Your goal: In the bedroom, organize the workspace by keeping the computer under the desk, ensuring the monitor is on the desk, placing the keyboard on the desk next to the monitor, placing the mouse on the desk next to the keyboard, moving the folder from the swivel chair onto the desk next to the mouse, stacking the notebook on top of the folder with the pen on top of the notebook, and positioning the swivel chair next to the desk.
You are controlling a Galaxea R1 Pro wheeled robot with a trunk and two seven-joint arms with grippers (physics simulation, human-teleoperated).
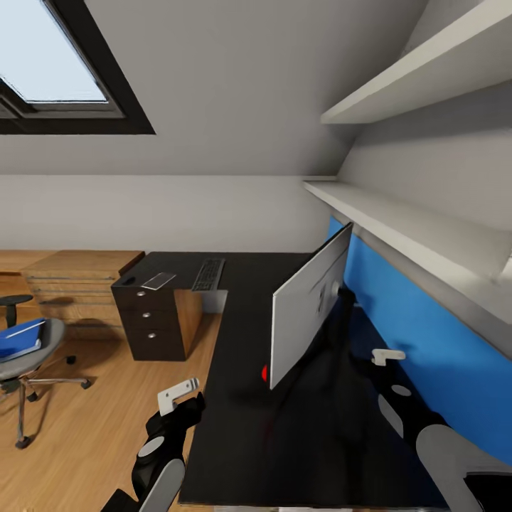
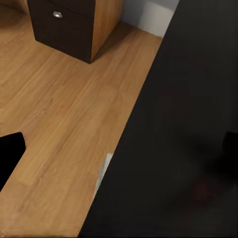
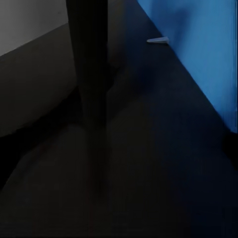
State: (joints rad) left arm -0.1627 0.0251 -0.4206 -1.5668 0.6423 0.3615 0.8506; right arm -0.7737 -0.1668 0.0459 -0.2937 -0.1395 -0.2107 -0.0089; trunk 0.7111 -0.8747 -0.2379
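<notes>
Right claw (image 1: 387, 357) at four o'clock behind monitor (image 1: 311, 302), closure impossible to tell, likewise left claw (image 1: 178, 395); risks clipping stand (image 3: 89, 74), toppling screen off table (image 1: 242, 427).

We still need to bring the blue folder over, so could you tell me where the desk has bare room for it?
The desk is bare between the monitor and the front edge by the left gripper, and again between the monitor and the keyboard. The far end is crowded: the keyboard and the notebook lie there. Behind the monitor, the right gripper fills the gap.
</notes>
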